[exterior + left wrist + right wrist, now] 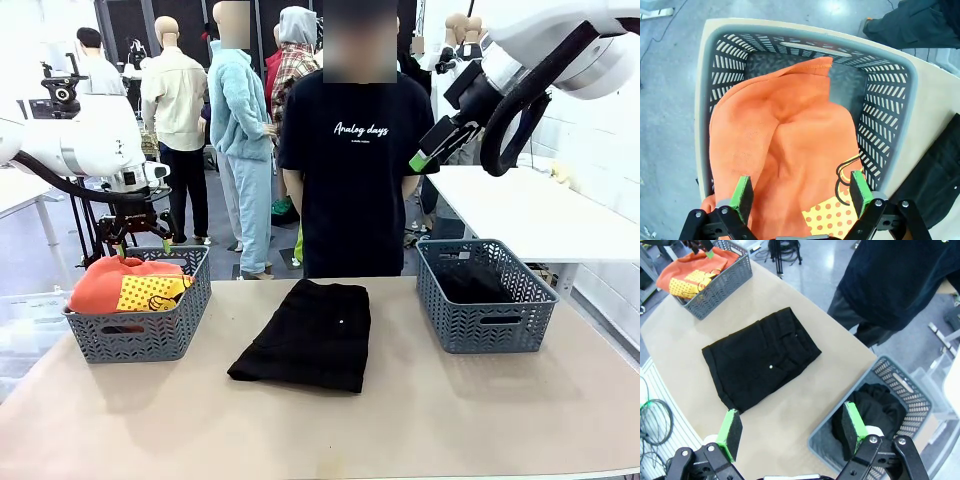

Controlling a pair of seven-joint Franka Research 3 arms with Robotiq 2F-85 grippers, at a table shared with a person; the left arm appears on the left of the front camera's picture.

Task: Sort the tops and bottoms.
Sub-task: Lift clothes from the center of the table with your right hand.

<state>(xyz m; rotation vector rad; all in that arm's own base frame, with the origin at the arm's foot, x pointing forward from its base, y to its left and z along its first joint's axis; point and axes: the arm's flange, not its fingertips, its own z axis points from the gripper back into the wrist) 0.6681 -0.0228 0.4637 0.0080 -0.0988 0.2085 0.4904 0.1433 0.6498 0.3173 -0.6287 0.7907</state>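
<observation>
left pincer, jaws wide and empty, hangs directly above the orange top lying in its grey basket. right pincer, likewise wide and empty, is raised high; below it lie black shorts on the table, and a second black garment in another basket.

This is a robotics lab set up for garment handling. A paper-covered bench carries two grey plastic baskets, flanked by white robot arms with cable hoses. Behind it lie a smooth grey floor, another white bench, a camera on a tripod and loose cables.
</observation>
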